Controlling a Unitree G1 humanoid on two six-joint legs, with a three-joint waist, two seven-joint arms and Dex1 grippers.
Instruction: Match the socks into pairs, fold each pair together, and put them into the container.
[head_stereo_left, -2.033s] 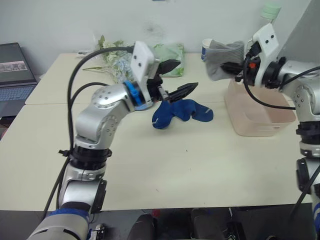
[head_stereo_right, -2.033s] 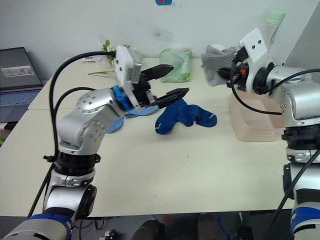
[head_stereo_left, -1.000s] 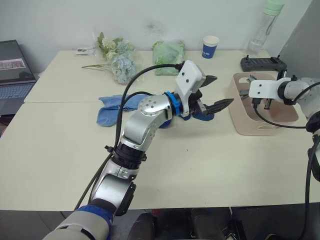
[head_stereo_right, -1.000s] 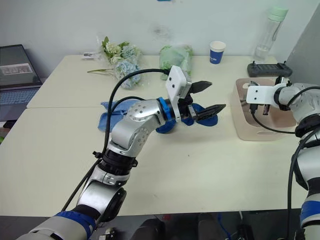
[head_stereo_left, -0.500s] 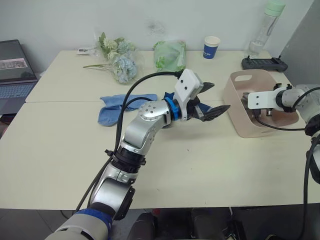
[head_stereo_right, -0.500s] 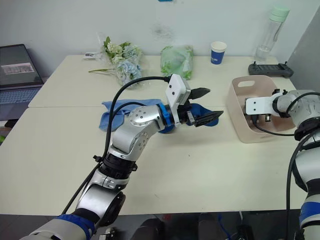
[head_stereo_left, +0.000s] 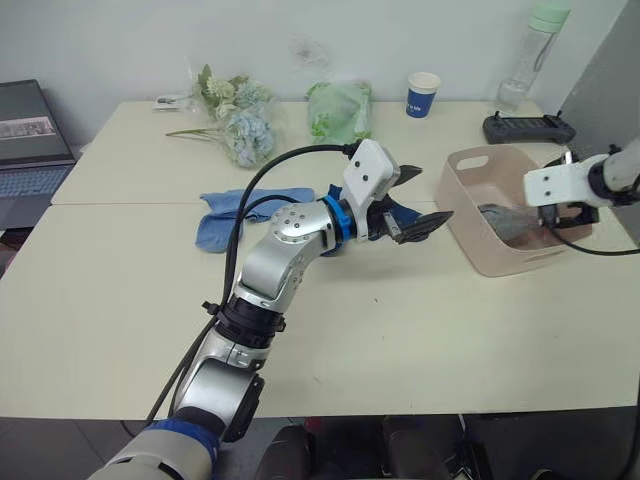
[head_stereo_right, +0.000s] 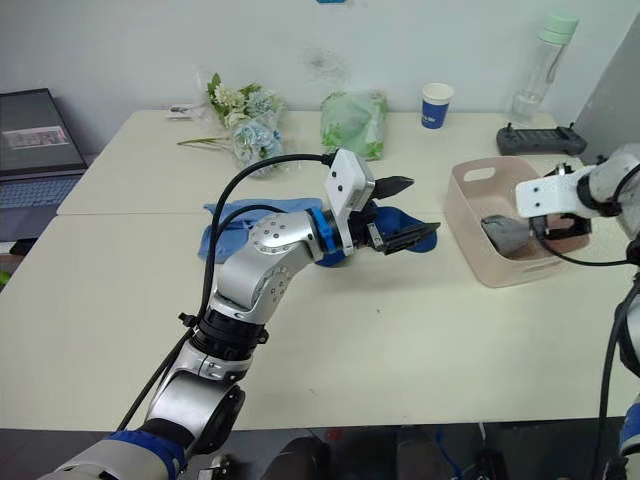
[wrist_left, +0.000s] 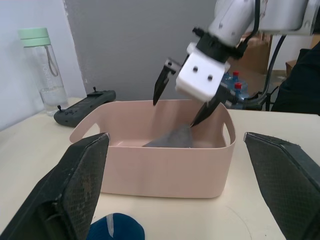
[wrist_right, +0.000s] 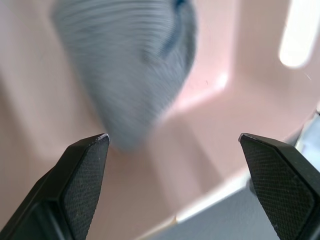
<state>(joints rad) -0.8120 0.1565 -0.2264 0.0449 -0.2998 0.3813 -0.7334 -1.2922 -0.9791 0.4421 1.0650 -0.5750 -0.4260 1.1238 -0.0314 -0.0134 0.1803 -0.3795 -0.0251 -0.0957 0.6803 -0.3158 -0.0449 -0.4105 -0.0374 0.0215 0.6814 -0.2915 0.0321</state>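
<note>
no legible text, cup print unreadable

Grey socks (head_stereo_right: 505, 234) inside pink container (head_stereo_right: 470, 221)

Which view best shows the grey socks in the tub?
Right wrist view: the grey socks fill it close up, lying on the pink tub floor. Left wrist view shows a corner above the rim; head views show a small grey bundle under the open right gripper.

I see the navy socks (head_stereo_right: 395, 218) mostly hidden behind my left gripper (head_stereo_right: 403, 213), beside the pink tub (head_stereo_right: 468, 238). Inside that tub, the grey sock pair (wrist_right: 131, 65) looks blurred, cut off at the frame's upper edge.
</note>
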